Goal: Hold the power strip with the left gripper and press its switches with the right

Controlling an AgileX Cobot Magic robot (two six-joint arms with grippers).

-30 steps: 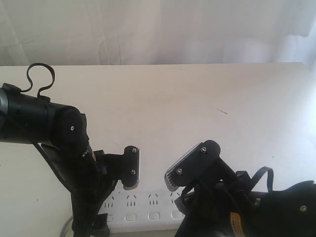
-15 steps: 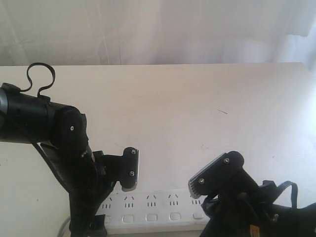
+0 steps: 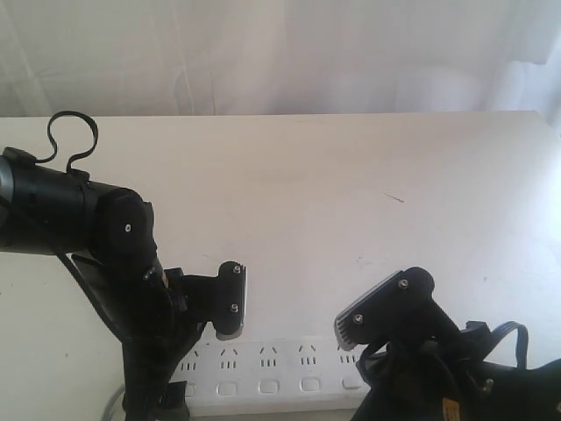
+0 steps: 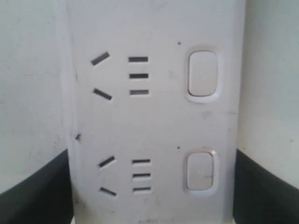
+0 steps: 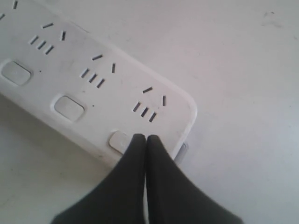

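the wide white tabletop lies open from the pale curtain at the back down to the arms, with only a small dark mark on it. the long white plastic power strip with rounded ends lies flat at the bottom of the exterior view, sockets up, its small white rounded-square switches in a row along the nearer edge. the black jointed left gripper grasps it, fingers against both long edges. the black right gripper is clenched, joined tips on the switch at the strip's rounded end
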